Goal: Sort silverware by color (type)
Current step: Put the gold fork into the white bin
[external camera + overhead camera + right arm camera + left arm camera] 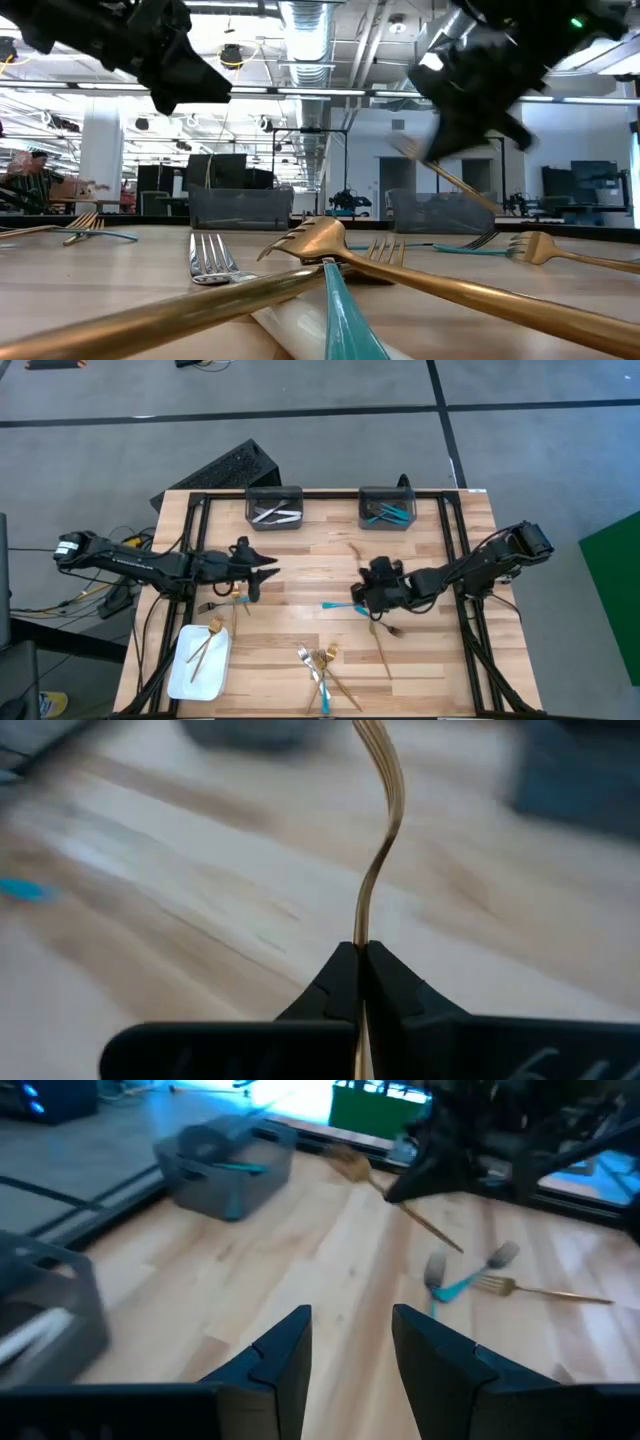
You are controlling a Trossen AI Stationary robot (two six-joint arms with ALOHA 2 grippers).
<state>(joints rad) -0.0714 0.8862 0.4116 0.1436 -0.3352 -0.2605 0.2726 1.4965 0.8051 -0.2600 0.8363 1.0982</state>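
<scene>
My right gripper point(362, 588) is at the table's middle, shut on a gold fork point(354, 550). It also shows in the low view point(470, 80), raised above the table. My left gripper point(268, 573) is open and empty above the wood at left of centre, its two fingers apart in the left wrist view point(350, 1350). A turquoise-handled fork point(335, 607) and a gold fork point(381, 645) lie flat on the table beside the right gripper. Several gold, silver and turquoise pieces point(320, 668) lie crossed at the near edge. My right gripper pinches the gold fork's slim handle point(362, 935) between its two fingers. The fork's curved neck and head point(378, 750) stick out ahead of the fingertips, roughly along the fingers. The fork is lifted clear of the table and slants in the air point(450, 178).
A white tray point(186, 672) with gold forks sits at the near left. Two dark grey bins stand at the far edge: one with silver pieces point(274, 508), one with turquoise pieces point(387, 508). More gold forks point(222, 597) lie near the left gripper. Black frame rails run along both sides.
</scene>
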